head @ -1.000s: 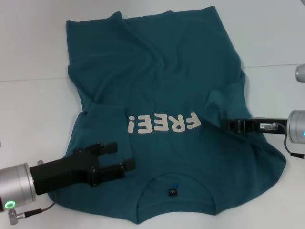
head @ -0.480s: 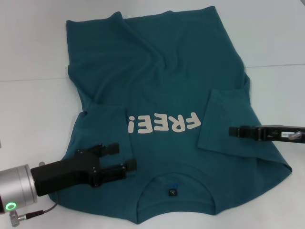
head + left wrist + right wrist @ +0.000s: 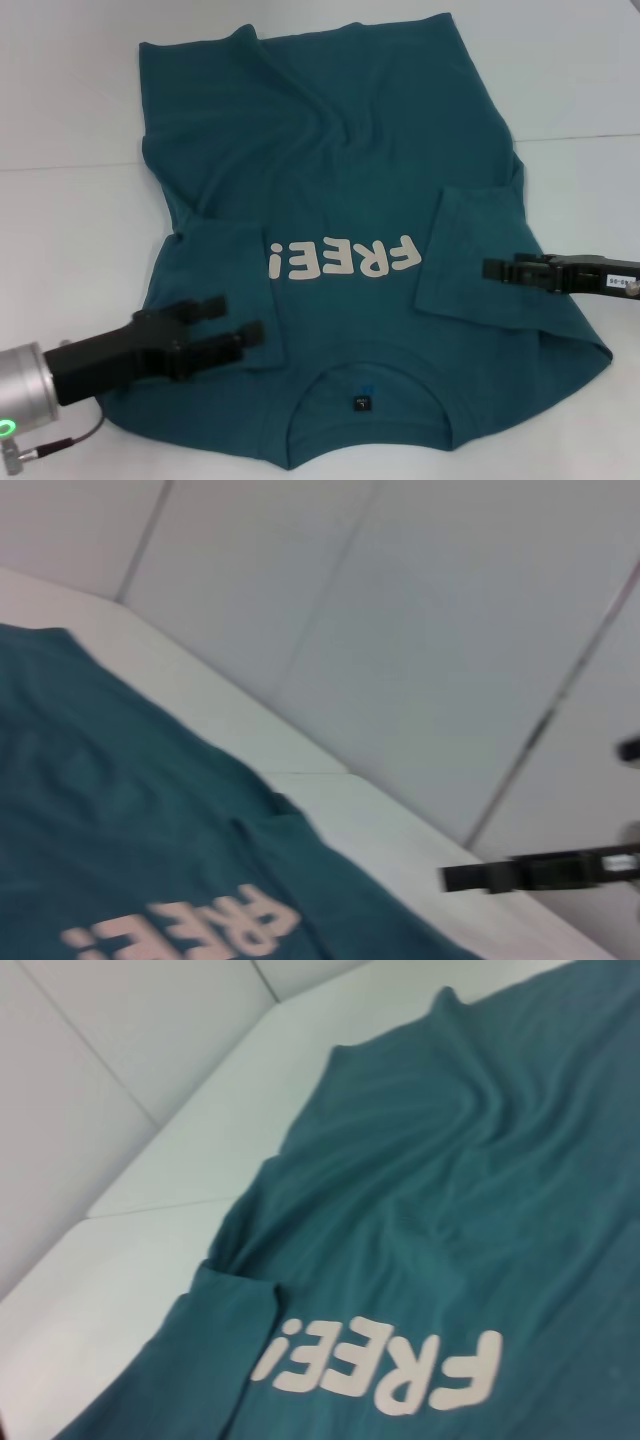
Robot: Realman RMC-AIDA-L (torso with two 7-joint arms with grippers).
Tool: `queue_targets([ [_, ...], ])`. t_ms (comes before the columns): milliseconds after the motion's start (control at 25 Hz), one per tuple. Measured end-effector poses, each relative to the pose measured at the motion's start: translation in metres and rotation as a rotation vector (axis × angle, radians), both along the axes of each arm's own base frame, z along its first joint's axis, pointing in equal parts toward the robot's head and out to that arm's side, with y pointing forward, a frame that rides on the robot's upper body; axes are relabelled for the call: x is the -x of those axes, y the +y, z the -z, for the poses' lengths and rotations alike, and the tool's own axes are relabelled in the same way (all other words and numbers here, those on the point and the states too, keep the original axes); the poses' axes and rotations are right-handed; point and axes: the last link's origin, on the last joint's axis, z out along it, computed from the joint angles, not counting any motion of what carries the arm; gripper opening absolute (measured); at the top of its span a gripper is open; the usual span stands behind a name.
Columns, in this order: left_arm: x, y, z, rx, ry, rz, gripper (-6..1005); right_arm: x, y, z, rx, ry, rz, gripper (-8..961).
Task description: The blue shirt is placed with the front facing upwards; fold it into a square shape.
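While both jaws hover open and empty, the blue shirt [image 3: 340, 170] reads "FREE!" [image 3: 340, 262].

My white table [image 3: 70, 230] fills the frame, a faint seam crossing it at mid-height. Directly on it lies the blue shirt [image 3: 340, 140], spread front-up across the centre.

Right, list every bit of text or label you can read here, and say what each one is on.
"FREE!": cream print on the chest of the shirt, upside down in the head view.
Neck label: small dark tag with a pale mark, too small to read.
White sticker on the right gripper: characters too small to read.
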Motion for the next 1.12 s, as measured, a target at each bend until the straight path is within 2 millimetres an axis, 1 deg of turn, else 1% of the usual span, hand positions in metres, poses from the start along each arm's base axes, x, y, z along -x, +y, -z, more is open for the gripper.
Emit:
queue_targets([
  [200, 0.021, 0.002, -0.015, -0.030, 0.033, -0.127, 877, 0.008, 0.000, 0.002, -0.013, 0.029, -0.050, 850],
  [400, 0.040, -0.001, -0.029, -0.035, 0.080, -0.241, 877, 0.013, 0.003, 0.003, -0.018, 0.050, -0.057, 931],
  [720, 0.070, -0.011, -0.050, -0.055, 0.136, -0.390, 878, 0.019, 0.008, 0.003, -0.033, 0.077, -0.053, 925],
  [920, 0.078, -0.016, -0.050, -0.042, 0.160, -0.416, 878, 0.019, 0.009, 0.002, -0.034, 0.080, -0.046, 927],
  [1120, 0.078, -0.019, -0.044, -0.017, 0.170, -0.411, 878, 0.017, 0.009, 0.000, -0.038, 0.076, -0.038, 927],
])
